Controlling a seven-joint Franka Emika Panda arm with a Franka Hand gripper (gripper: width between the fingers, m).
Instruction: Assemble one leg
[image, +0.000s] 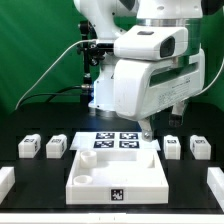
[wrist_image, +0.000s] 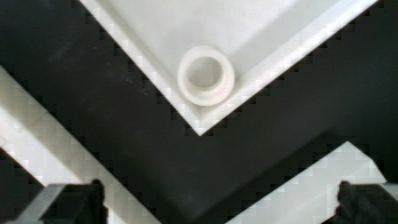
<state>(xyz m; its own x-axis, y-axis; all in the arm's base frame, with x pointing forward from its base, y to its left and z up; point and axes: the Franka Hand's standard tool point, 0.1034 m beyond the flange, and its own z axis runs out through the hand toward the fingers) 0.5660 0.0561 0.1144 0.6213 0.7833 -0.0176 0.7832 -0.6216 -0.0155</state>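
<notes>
The arm (image: 150, 60) holds its gripper (image: 160, 120) released and empty above the surface (image: 15, 165), over a corner of the large white tray-like part (image: 115, 172). That corner's round socket (wrist_image: 205, 75) shows in the wrist view ahead of the parted fingertips (wrist_image: 71, 200). In the exterior view the marker board (image: 115, 140) lies at 12 o'clock of the tray-like part. The nearest leg (image: 172, 146) stands untouched at 3 o'clock of the board, with a second leg (image: 199, 147) beyond it and two more (image: 57, 148) at 9 o'clock. The step in hand is judged to be the approach to the tray-like part: the next move calls for staying at its corner and closing the gripper there.
</notes>
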